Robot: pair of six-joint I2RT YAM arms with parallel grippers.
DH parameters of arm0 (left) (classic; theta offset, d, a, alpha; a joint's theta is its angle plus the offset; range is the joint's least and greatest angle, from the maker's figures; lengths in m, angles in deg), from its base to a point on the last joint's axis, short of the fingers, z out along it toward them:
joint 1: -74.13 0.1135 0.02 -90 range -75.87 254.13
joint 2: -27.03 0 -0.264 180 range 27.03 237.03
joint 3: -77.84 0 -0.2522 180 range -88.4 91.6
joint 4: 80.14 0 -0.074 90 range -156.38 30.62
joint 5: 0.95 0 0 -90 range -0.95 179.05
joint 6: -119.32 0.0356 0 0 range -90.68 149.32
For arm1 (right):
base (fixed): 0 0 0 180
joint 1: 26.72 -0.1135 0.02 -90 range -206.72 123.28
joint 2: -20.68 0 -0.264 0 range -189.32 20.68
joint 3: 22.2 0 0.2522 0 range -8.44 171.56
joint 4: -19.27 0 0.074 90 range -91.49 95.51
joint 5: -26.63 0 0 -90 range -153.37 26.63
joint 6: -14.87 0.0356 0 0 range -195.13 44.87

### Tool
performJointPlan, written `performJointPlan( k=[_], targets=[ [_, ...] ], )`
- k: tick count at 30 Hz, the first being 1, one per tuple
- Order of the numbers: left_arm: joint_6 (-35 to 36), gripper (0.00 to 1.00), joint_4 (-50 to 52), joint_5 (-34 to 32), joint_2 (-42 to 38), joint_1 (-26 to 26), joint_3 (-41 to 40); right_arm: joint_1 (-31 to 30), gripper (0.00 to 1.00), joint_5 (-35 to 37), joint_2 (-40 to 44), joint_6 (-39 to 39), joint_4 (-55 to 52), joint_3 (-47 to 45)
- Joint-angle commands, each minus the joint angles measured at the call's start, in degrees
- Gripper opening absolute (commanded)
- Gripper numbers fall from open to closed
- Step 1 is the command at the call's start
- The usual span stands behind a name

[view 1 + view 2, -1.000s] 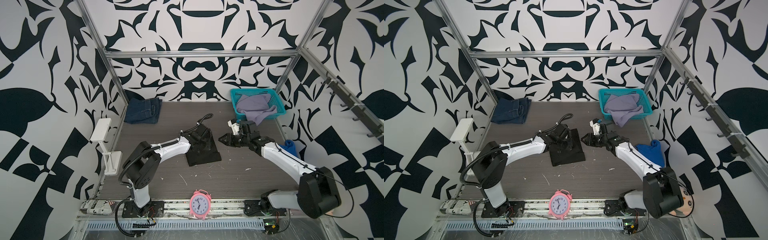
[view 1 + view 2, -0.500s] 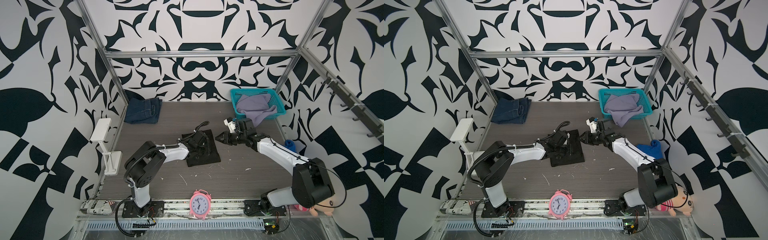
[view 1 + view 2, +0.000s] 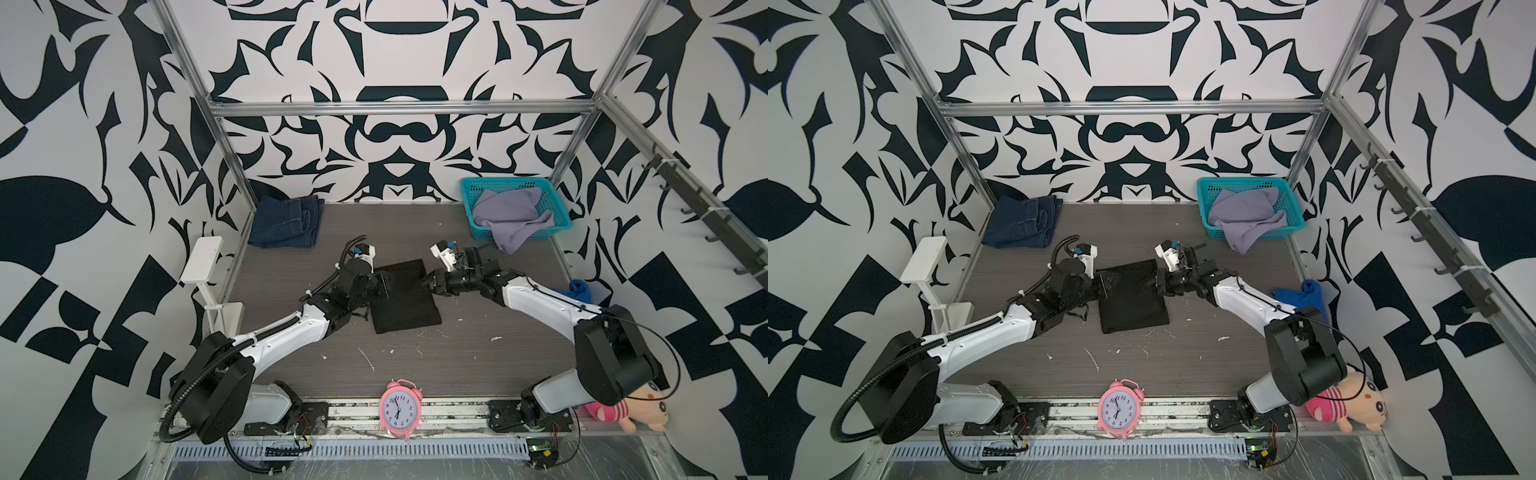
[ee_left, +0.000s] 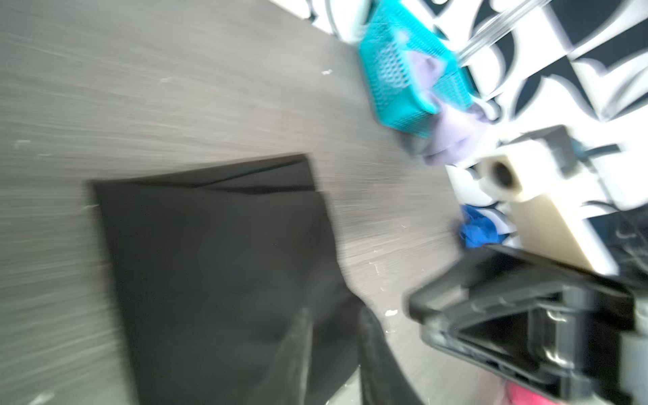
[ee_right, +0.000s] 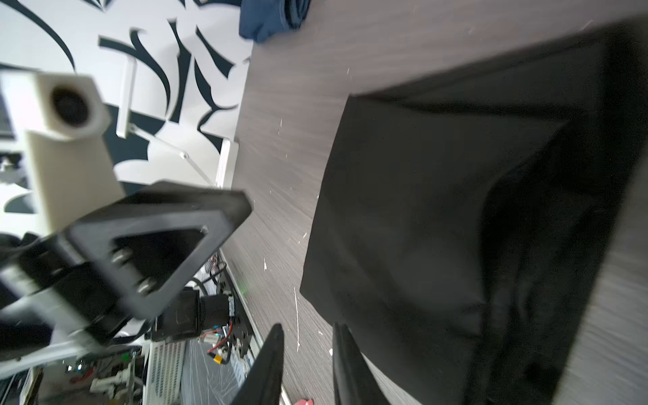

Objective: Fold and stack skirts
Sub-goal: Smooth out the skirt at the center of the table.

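Black cloth folded into a flat rectangle, the black skirt (image 3: 405,299) lies in the middle of the table (image 3: 415,361) in both top views. The left gripper (image 3: 384,286) is at one side edge and the right gripper (image 3: 424,283) is at the opposite edge. The denim skirt (image 3: 286,222) sits folded in the far corner on the left arm's side. The lavender skirt (image 3: 511,220) spills over the rim of the teal basket (image 3: 505,181). The blurred left wrist view shows that gripper's fingers (image 4: 298,350) a narrow gap apart above the black skirt, pinching nothing. The right wrist view shows its fingers (image 5: 270,368) slightly parted over bare table just beside the skirt's edge, empty.
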Motion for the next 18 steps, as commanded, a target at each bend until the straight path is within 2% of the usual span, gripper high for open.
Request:
performJointPlan(
  k=[1, 5, 11, 18],
  targets=[
    [-3.29, 0.17, -4.52, 3.59, 1.44, -0.27, -4.17, -2.4, 0.28, 0.37, -1.96, -0.43, 2.02, 1.35],
    [-5.41, 0.11, -7.09, 3.46, 3.14, -0.78, -7.94, -3.18, 0.27, 1.12, -6.12, -2.55, 2.29, -0.04],
    [-7.07, 0.05, -11.72, 4.21, 8.94, -1.49, -11.53, -3.21, 0.22, 9.1, -12.31, -7.79, -0.17, -2.91],
    [-7.87, 0.02, -11.34, 2.47, 8.58, -1.63, -14.55, -3.07, 0.21, 13.05, -11.93, -8.17, 0.99, -6.11]
  ],
)
